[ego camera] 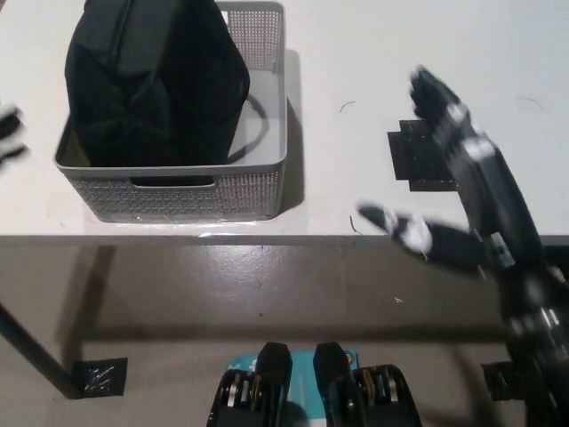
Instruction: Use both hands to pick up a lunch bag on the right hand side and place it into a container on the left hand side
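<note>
A pale counter (356,53) fills the top of my view, with a brown floor below it. At ten o'clock sits one grey basket (178,197), and one black lunch bag (156,84) stands inside it, upright, filling most of the room. I think the bag is where it belongs, so the job looks done. At three o'clock lies one flat black patch (420,160), maybe the mark where the bag waits at the start. My black right hand (444,178) is over the counter's front edge at four o'clock, holding nothing, fingers spread but blurry. My black left hand (9,138) peeks in at nine o'clock, just beside the basket; I cannot tell how it is shaped.
</note>
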Robot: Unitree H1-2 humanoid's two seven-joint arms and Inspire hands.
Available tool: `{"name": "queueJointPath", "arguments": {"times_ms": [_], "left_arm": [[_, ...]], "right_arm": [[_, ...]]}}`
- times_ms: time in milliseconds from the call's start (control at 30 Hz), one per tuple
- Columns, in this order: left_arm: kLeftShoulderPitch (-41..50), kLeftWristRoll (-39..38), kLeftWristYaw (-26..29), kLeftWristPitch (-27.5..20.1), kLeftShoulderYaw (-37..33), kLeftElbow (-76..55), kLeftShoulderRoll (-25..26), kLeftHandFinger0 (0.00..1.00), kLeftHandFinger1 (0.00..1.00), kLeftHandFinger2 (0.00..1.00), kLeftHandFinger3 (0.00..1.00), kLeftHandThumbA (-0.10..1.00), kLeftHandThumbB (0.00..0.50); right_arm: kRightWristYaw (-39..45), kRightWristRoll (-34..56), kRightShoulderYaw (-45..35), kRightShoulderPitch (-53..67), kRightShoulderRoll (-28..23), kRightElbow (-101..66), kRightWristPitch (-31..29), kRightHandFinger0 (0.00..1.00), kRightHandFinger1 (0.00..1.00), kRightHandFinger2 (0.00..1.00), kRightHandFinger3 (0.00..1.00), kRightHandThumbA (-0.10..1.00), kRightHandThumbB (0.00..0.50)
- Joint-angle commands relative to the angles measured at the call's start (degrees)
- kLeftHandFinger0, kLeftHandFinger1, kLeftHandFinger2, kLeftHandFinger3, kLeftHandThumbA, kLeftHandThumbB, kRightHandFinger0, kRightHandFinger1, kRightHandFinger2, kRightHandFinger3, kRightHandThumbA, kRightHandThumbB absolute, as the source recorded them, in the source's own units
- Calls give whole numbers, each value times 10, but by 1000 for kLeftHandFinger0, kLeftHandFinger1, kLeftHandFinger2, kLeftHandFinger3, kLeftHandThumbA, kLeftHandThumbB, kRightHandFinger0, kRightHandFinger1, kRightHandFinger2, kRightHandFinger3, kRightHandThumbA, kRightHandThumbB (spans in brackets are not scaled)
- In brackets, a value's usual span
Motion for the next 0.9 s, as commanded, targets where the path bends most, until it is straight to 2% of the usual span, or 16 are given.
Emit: {"name": "queueJointPath", "arguments": {"times_ms": [0, 133, 200, 267, 333, 400, 433, 500, 567, 600, 667, 700, 800, 867], "left_arm": [[66, -2, -1, -94, -32, -57, -38, 1000, 1000, 1000, 1000, 1000, 274], [122, 10, -31, -146, -61, -42, -68, 1000, 1000, 1000, 1000, 1000, 198], [139, 25, -44, -174, -74, -22, -75, 1000, 1000, 1000, 1000, 1000, 187], [162, 45, -53, -183, -95, -7, -82, 1000, 1000, 1000, 1000, 1000, 204], [175, 77, -43, -183, -122, 8, -102, 1000, 1000, 1000, 1000, 1000, 255], [189, 104, -45, -215, -141, 44, -110, 1000, 1000, 1000, 1000, 1000, 275], [192, 112, -47, -231, -149, 63, -111, 1000, 1000, 1000, 1000, 1000, 263], [196, 126, -47, -261, -165, 100, -118, 1000, 1000, 1000, 1000, 1000, 261], [198, 149, -44, -295, -181, 146, -125, 1000, 1000, 1000, 1000, 1000, 273], [197, 163, -41, -313, -192, 177, -132, 1000, 1000, 1000, 1000, 1000, 257], [192, 176, -34, -332, -204, 213, -140, 1000, 1000, 1000, 1000, 1000, 254], [190, 183, -31, -342, -210, 233, -142, 1000, 1000, 1000, 1000, 1000, 237], [183, 205, -19, -360, -219, 286, -144, 1000, 1000, 1000, 1000, 1000, 222], [182, 228, -2, -378, -225, 344, -145, 1000, 1000, 1000, 1000, 1000, 247]], "right_arm": [[14, 53, -29, 98, -18, -100, -146, 1000, 1000, 1000, 1000, 1000, 248], [15, 58, -51, 170, -25, -71, -205, 1000, 1000, 1000, 1000, 1000, 269], [16, 73, -59, 193, -25, -54, -223, 1000, 1000, 1000, 1000, 1000, 271], [15, 73, -66, 224, -23, -27, -250, 1000, 1000, 1000, 1000, 1000, 281], [18, 82, -69, 243, -20, 10, -263, 1000, 1000, 1000, 1000, 1000, 305], [21, 80, -65, 252, -13, 47, -274, 1000, 1000, 1000, 1000, 1000, 286], [23, 81, -62, 251, -7, 69, -280, 1000, 1000, 1000, 1000, 1000, 301], [22, 73, -55, 248, 7, 116, -292, 1000, 1000, 1000, 1000, 1000, 295], [23, 59, -44, 244, 20, 177, -310, 1000, 1000, 1000, 1000, 1000, 250], [24, 53, -39, 238, 28, 227, -330, 1000, 1000, 1000, 1000, 1000, 210], [25, 55, -38, 227, 39, 282, -343, 1000, 1000, 1000, 1000, 1000, 199], [23, 53, -37, 220, 46, 305, -342, 1000, 1000, 1000, 1000, 1000, 221], [27, 54, -35, 204, 61, 368, -350, 1000, 1000, 1000, 1000, 1000, 213], [32, 64, -36, 203, 70, 393, -337, 1000, 1000, 1000, 1000, 1000, 203]]}}
